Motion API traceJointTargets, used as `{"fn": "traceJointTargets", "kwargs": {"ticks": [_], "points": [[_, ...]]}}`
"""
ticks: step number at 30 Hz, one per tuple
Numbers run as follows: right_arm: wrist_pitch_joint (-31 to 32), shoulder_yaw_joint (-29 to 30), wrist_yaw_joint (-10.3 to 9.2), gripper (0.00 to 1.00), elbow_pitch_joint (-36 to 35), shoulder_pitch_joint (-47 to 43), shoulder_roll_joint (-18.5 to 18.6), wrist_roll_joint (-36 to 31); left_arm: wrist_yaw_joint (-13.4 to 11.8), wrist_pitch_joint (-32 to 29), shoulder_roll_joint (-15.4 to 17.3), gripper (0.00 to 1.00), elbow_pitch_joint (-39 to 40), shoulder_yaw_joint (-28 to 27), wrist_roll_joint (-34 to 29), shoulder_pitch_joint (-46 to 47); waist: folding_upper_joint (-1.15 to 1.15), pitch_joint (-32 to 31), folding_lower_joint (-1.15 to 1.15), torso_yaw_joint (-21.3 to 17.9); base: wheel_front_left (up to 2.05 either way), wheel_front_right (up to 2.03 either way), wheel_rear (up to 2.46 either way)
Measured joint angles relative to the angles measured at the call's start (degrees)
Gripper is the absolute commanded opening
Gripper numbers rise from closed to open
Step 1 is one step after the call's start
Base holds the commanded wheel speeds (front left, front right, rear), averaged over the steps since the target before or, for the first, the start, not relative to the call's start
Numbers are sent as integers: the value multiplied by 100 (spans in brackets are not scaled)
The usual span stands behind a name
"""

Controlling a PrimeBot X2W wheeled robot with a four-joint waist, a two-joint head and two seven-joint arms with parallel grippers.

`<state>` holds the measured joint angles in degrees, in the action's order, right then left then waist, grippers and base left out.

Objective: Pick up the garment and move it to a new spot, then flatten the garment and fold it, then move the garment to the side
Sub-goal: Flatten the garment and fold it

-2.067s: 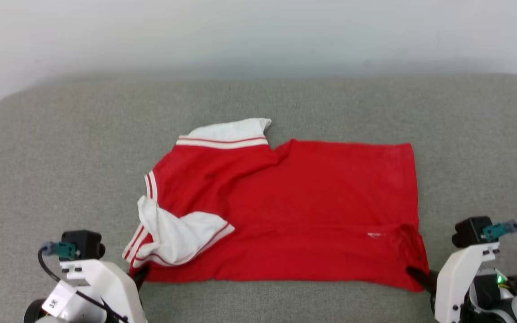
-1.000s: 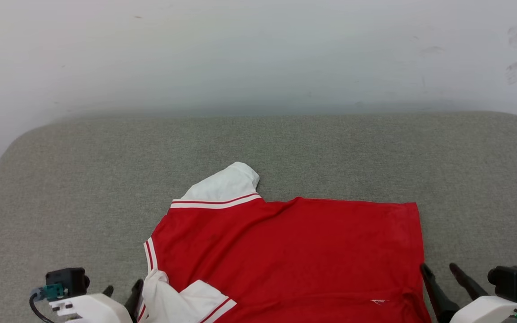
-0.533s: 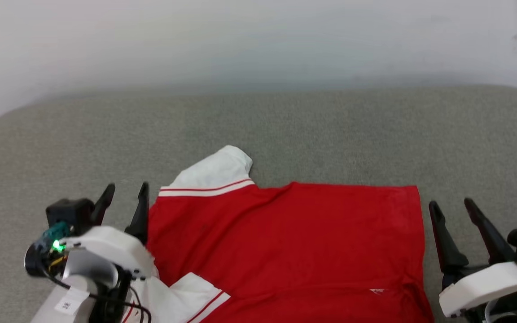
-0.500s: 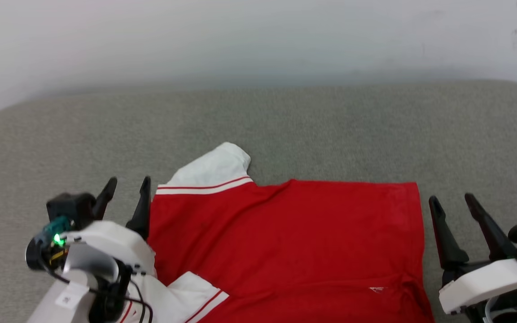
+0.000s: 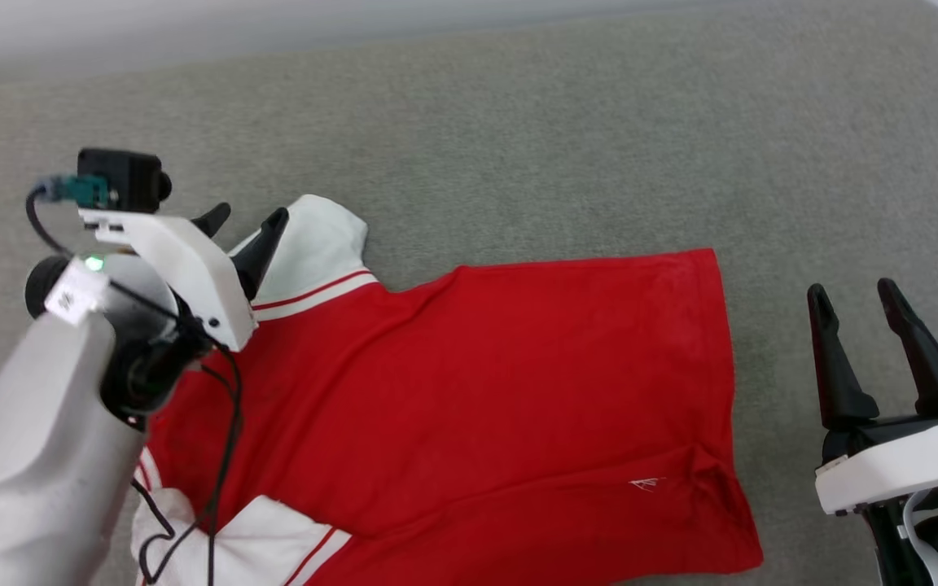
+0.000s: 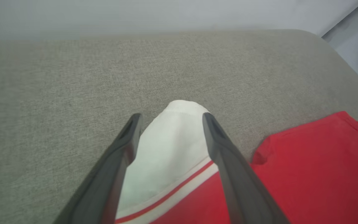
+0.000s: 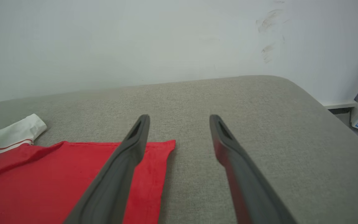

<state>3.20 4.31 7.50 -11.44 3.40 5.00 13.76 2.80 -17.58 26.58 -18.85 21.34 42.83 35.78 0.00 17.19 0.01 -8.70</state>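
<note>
There is one garment (image 5: 477, 391), with two white sleeves (image 5: 318, 240) and one logo (image 5: 646, 483). There are two grippers, the left gripper (image 5: 249, 213) and the right gripper (image 5: 852, 286), and one grey surface (image 5: 558, 122).

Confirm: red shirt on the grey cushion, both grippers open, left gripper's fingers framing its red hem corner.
One thing is wrong: the left gripper frames the white sleeve, not a red hem corner; the left wrist view shows it. The shirt is on the grey cushion, and the right gripper is open too.
</note>
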Motion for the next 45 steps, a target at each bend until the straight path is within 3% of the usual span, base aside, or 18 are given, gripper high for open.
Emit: {"fn": "traceJointTargets", "kwargs": {"ticks": [6, 17, 18, 19, 27, 36, 45], "points": [[-65, -5, 0, 100, 81, 86, -65, 99, 170, -1422, 257, 100, -541, 168, 371, 690, 0, 247, 0, -319, 0, 0, 0], [-297, -248, 0, 100, 521, 291, -144, 335, 13, -2842, 438, 100, -1381, 343, 560, 1415, 0, 732, -1, -733, 0, 0, 0], [-324, -270, 0, 100, 564, 319, -152, 353, -27, -3019, 443, 38, -1437, 346, 610, 1473, 0, 757, -2, -765, 0, 0, 0], [-345, -265, 1, 100, 602, 336, -153, 370, -63, -3156, 445, 0, -1470, 347, 648, 1527, 0, 781, -2, -790, 0, 0, 0], [-169, -502, 0, 100, 998, 735, 48, 792, -286, -3408, 432, 0, -1530, 333, 724, 1625, 0, 852, -2, -817, 0, 0, 0], [1488, -1163, 0, 100, 1960, 1729, 1080, 1958, -131, -2708, 167, 0, -1314, 212, 791, 1588, 0, 685, -1, -549, 0, 0, 0], [2861, -1695, 0, 100, 2571, 2777, 1655, 2528, 34, -2346, 42, 0, -655, 257, 725, 1685, 0, 645, 0, 57, 0, 0, 0]]}}
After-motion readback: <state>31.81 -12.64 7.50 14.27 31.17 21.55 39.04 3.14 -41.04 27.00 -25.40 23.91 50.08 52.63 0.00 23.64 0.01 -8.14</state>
